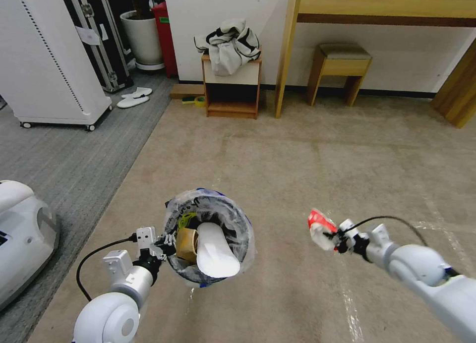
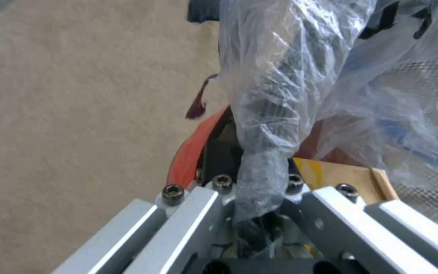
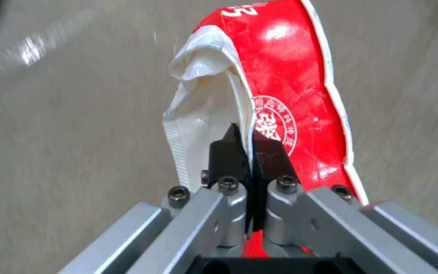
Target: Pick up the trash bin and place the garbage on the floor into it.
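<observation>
The small dark mesh trash bin (image 1: 238, 219), lined with a crinkled clear bag, hangs above the beige carpet at lower centre. My left gripper (image 1: 166, 245) is shut on its left rim; the left wrist view shows the bag (image 2: 275, 110) and dark rim (image 2: 188, 152) pinched between the jaws. Inside lie a crumpled brown paper bag (image 1: 187, 244) and a flat white oval piece (image 1: 215, 251). My right gripper (image 1: 331, 238) is shut on a crushed red-and-white wrapper (image 1: 318, 227), held above the floor to the bin's right. The right wrist view shows the wrapper (image 3: 285, 87) clamped between my dark fingertips (image 3: 229, 152).
Grey ribbed carpet (image 1: 74, 159) lies to the left with a white machine (image 1: 20, 234) on it. Ahead stand a small wooden shelf (image 1: 232, 87) with clothes on top, a stool (image 1: 339, 68) and a desk (image 1: 377, 6). White slippers (image 1: 133, 97) lie near a white cabinet (image 1: 44, 55).
</observation>
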Tool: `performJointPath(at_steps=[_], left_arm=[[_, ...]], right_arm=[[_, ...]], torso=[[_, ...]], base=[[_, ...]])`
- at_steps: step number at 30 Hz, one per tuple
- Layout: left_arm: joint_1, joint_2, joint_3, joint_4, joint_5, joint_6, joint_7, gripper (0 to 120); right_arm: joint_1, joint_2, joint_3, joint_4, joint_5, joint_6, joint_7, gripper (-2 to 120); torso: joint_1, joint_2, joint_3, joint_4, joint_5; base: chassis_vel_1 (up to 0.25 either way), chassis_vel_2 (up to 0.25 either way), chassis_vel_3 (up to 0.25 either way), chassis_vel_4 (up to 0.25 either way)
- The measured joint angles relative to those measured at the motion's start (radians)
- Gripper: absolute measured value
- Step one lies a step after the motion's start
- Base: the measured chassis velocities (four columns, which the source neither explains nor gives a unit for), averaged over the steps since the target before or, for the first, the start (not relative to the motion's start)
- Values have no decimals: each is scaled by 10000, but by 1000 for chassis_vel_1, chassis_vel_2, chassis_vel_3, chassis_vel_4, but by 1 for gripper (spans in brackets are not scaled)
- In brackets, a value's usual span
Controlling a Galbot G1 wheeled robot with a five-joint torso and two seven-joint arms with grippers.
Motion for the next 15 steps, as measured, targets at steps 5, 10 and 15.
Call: performJointPath(at_steps=[5,10,15], left_arm=[[110,-52,45,-275,-318,197,-192,1],[271,223,-67,-847,-1292,634,-839,1],[439,670,-233,-1329,-2528,1029,-1448,1]], right_arm=[[-123,-424,819,936,729,17,-82,0],[-118,-927,1545,1940,1642,-22,-336,0],[-140,-1156,2033,2739,2513,-19,-854,0]], torso=[[0,0,0,1,2],[0,1,1,1,2],[0,0,1,1,0]], base=[[0,0,0,0],[0,0,0,0],[0,0,0,0]])
